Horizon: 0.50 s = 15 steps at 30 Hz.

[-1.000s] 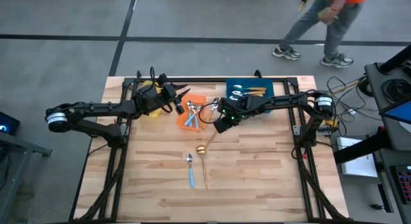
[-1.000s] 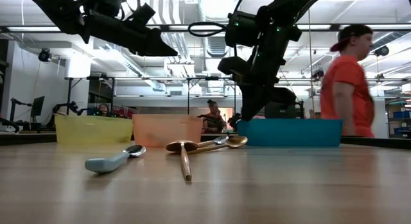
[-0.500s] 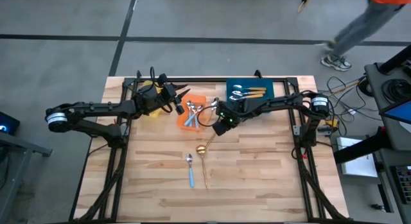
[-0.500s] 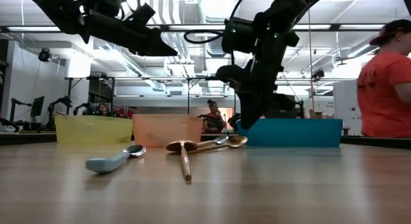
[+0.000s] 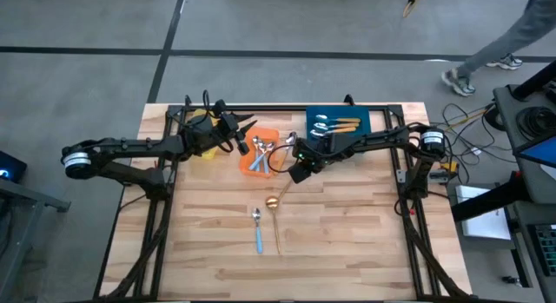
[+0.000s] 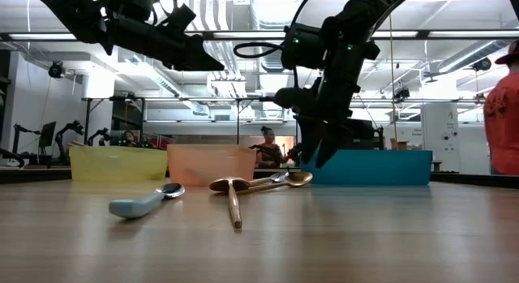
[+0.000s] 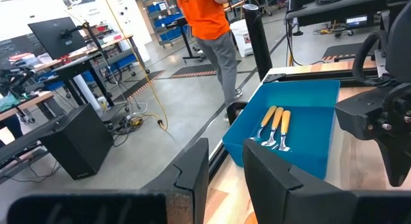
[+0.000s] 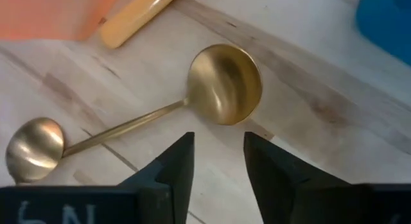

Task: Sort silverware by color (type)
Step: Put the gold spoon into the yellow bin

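Worktop (image 5: 347,233): pale wood planks, visible grain, black frame.
Right pincer (image 5: 295,167): centre frame, dark fingers parted, gripping nothing, above a round-bowled gold spoon (image 8: 221,92).
Left pincer (image 5: 248,125): upper left of centre, over the orange bin (image 5: 271,135); fingers apart, empty.
Gold spoons (image 5: 274,207): thin, shiny, mid-worktop.
Blue-handled spoon (image 5: 257,229): beside them, lower centre.
Blue bin (image 7: 314,131): smooth plastic, holds orange-handled spoons (image 7: 276,124).
Yellow bin (image 6: 117,163): translucent, left.

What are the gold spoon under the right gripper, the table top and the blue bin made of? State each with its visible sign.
Gold spoon: likely metal, brushed gold finish, soft sheen in the bowl. Table top: wood, light planks with visible grain and seams. Blue bin: probably plastic, smooth, even matte colour, thin walls.
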### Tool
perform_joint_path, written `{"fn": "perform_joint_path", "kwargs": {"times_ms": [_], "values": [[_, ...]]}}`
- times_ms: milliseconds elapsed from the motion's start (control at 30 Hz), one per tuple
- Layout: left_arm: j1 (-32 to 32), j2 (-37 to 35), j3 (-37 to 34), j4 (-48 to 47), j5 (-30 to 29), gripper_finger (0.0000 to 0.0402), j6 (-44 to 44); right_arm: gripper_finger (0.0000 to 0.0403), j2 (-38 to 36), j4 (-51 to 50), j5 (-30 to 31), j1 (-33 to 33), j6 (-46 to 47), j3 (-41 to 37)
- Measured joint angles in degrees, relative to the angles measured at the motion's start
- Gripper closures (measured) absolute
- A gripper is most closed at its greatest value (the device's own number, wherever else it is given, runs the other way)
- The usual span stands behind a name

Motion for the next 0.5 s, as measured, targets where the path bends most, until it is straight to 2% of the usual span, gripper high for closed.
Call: {"fn": "perform_joint_path", "kwargs": {"times_ms": [200,500], "values": [[0.0,0.0,0.0,0.0,0.0,0.0324,-0.4,0.0250,0.0,0.2,4.6,0.0,0.0,-0.3],[0.0,0.0,0.0,0.0,0.0,0.0324,-0.5,0.0242,0.0,1.7,5.7,0.0,-0.5,-0.8]]}}
